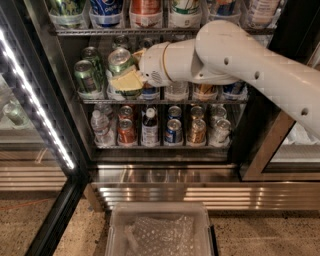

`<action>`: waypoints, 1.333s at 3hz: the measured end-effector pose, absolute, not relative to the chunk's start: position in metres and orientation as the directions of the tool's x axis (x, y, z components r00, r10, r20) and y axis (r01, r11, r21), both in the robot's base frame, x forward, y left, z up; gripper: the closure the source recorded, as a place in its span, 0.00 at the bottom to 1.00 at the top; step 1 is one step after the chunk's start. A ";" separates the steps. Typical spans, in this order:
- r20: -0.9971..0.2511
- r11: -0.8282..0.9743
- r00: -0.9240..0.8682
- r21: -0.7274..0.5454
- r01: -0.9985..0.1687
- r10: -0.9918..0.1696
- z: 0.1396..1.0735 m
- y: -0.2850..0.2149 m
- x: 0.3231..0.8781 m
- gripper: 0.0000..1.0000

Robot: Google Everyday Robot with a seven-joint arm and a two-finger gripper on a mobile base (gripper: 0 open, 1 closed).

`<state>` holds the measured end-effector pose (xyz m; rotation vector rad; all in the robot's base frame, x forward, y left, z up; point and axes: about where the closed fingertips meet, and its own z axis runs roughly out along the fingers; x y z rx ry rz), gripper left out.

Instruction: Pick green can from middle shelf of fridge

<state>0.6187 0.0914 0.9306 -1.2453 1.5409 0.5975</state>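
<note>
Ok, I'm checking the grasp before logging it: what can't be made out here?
All camera view.
- The claw at the middle shelf is clamped on the tilted green can and hides its lower half.
- Right-hand cans: mostly covered by the arm.
- Top-shelf bottles: cut off by the upper edge.
- Can labels: too blurred to read.

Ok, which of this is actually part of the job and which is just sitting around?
Job: green can, tilted; gripper, shut on it at the left of the middle shelf; fridge.
Lying about: other green cans beside it; lower-shelf cans and bottles; clear bin on the floor.
</note>
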 end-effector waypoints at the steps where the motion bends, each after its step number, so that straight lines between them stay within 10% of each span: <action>1: -0.930 0.323 -0.021 -0.106 -0.941 -0.368 0.958 0.052 0.590 1.00; 4: -0.952 0.305 -0.073 -0.022 -0.952 -0.296 1.001 0.002 0.535 1.00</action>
